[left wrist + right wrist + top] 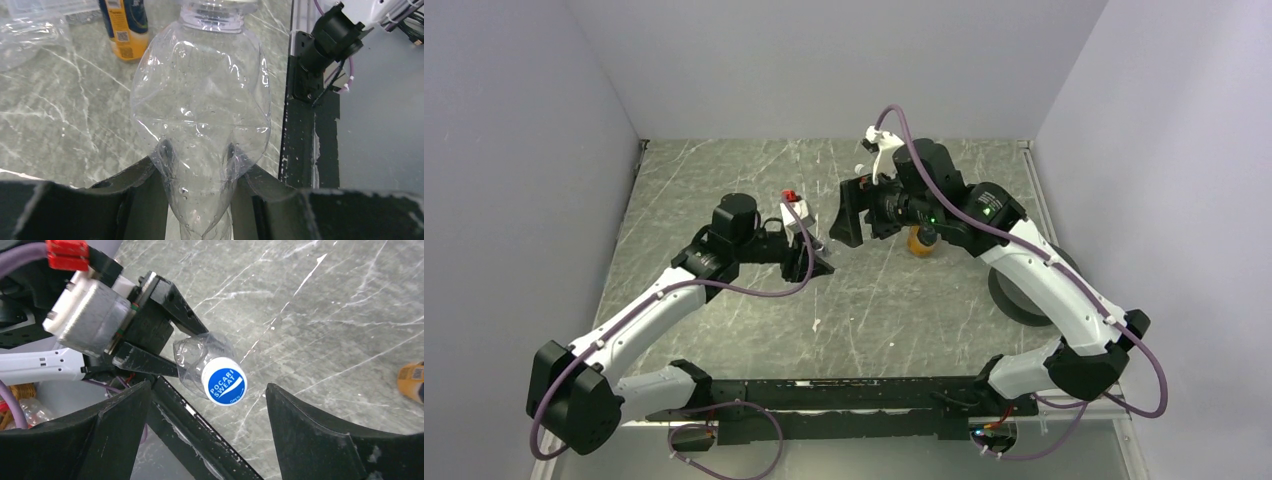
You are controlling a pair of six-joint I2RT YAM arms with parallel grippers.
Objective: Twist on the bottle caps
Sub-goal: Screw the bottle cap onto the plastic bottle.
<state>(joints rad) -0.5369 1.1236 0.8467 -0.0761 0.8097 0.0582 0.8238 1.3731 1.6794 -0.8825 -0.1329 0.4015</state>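
Note:
My left gripper [812, 262] [200, 175] is shut on a clear plastic bottle [200, 100] and holds it off the table, neck towards the right arm. In the right wrist view this bottle [197, 357] carries a blue-topped cap [223, 380] on its neck. My right gripper [844, 215] [207, 387] is open; its fingers [320, 435] stand on either side of the cap without touching it. The small orange bottle [921, 242] [125, 30] stands upright on the table behind the right gripper. It also shows at the right edge of the right wrist view [412, 380].
A large black disc [1024, 290] lies under the right arm. Another clear bottle [30, 35] lies on the table near the orange one. A small white piece [816, 323] lies on the marble top [724, 180] in front of the grippers. Walls close in on three sides.

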